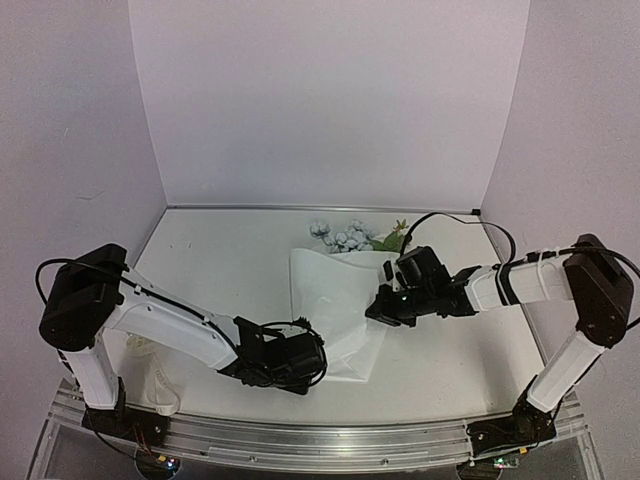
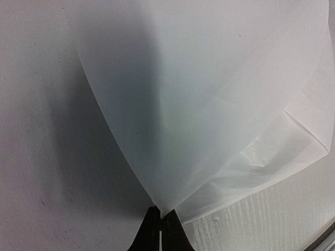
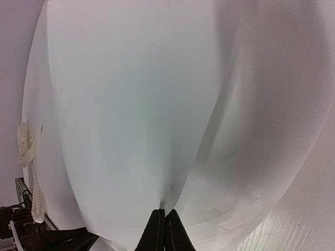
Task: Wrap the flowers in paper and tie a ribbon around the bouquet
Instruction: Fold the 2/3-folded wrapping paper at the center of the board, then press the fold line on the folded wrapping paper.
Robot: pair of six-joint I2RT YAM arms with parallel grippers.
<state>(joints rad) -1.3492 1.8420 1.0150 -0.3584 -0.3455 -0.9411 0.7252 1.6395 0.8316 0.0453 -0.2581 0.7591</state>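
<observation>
Two arms meet at one sheet of paper (image 1: 335, 300) lying near the middle of the white counter (image 1: 220, 260).

Far over at about 8 o'clock on the counter, under the left arm's upper link, the ribbon (image 1: 160, 390) lies in a loose cream heap. The right wrist view shows it again at its 9 o'clock edge (image 3: 26, 141), where dark lettering is printed along the band.

The left claw (image 1: 318, 358) reaches in low from 8 o'clock. It pinches the paper at the sheet's near corner, roughly 6 o'clock on the sheet. In its own wrist view the left claw (image 2: 159, 219) has its dark fingers pressed together. The paper (image 2: 209, 104) fans up and away from that pinch in several overlapping layers.

The flowers (image 1: 345, 236) lie at the paper's 12 o'clock end. Their pale blooms and a few green leaves show just past the far edge, close to the back wall.

The right claw (image 1: 377, 312) comes in from 3 o'clock and grips the paper's right edge. Its wrist view shows the right claw (image 3: 162, 219) with fingers closed tight on the paper (image 3: 136, 104), which bulges upward from the grip.
</observation>
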